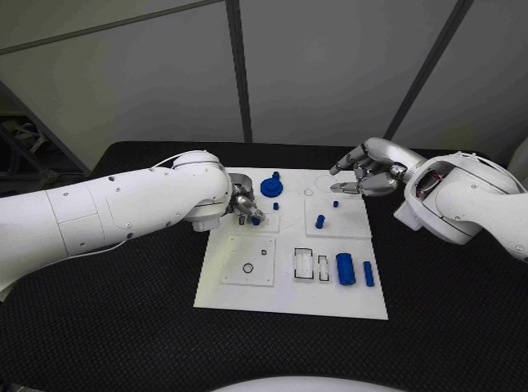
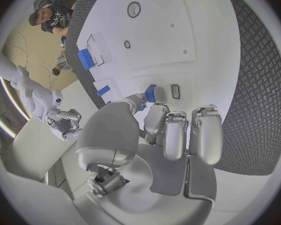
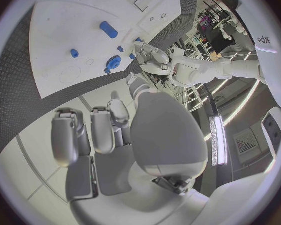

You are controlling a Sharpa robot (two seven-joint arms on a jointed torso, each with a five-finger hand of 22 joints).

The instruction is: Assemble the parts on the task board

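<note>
your left hand (image 1: 245,206) pinches a small blue part (image 2: 150,93) in its fingertips, low over the task board (image 1: 290,302) at about 10 o'clock from the board's middle, just beside the blue gear (image 1: 271,189); ease it straight down and keep it upright. your right hand (image 1: 365,173) hovers with fingers loosely curled on nothing at the board's 1 o'clock edge, well apart, and the black surface (image 1: 453,302) is open toward 5 o'clock.

White task board (image 1: 290,300) flat mid-table; blue parts (image 1: 346,269) scattered on it.
</note>
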